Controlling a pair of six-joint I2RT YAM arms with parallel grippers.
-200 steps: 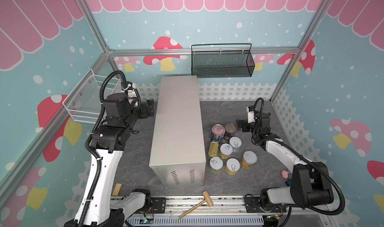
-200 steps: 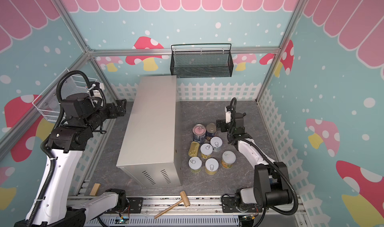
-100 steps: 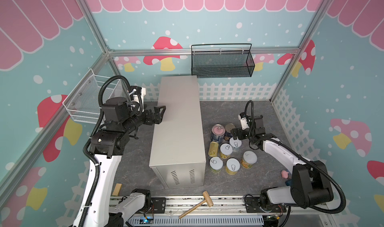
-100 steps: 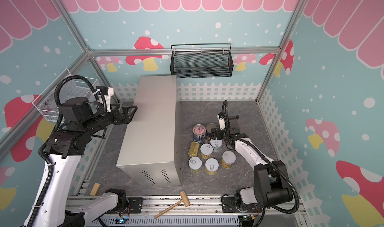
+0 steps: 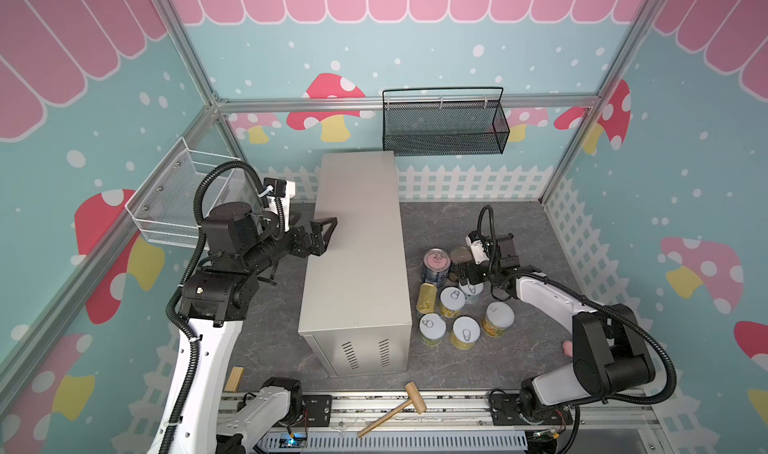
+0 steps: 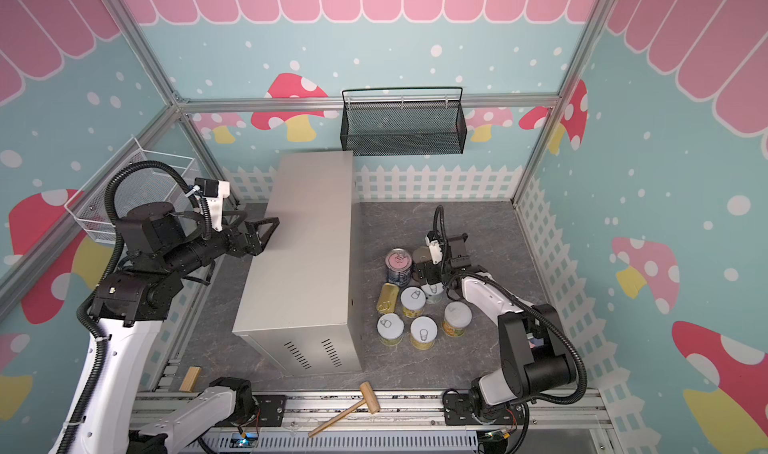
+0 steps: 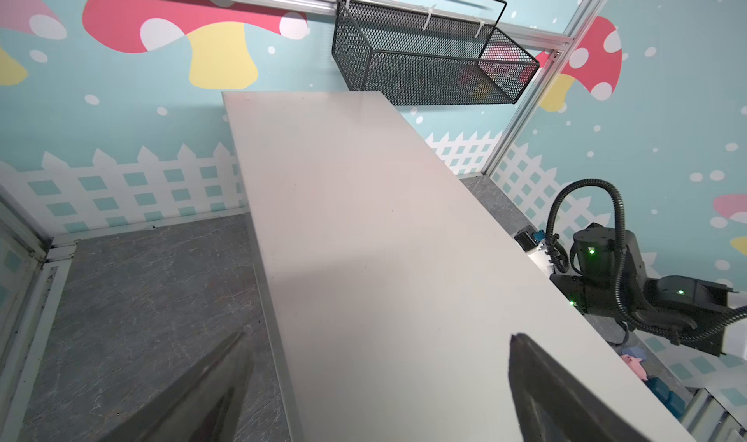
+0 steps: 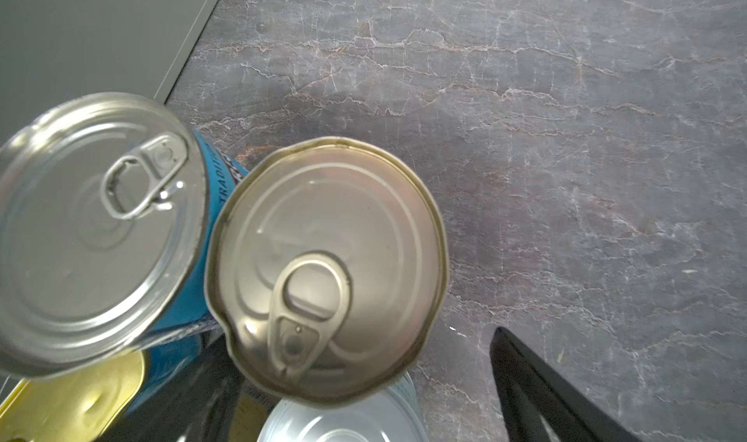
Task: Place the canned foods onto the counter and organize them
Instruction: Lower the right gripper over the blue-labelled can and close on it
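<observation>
left gripper [image 5: 325, 235] hangs empty over the counter's [image 5: 357, 265] left edge, jaws wide. the canned foods [image 5: 453, 306] all sit on the tabletop [image 5: 478, 223] just right of it. right gripper [image 5: 467, 273] straddles the gold-lidded tin [image 8: 327, 270], fingers apart, not touching. i'd sink below the rim, mind the blue tin [image 8: 101, 234] crowding it, squeeze squarely, then lift straight.

Left gripper [image 5: 328, 236] swung in from clear of counter [image 5: 357, 265] — now hangs over its left edge. Right gripper [image 5: 464, 274] came in from right of tins [image 5: 453, 300] — now low over tall gold-lidded tin [image 8: 327, 238], fingers [image 8: 525, 371] either side.
</observation>
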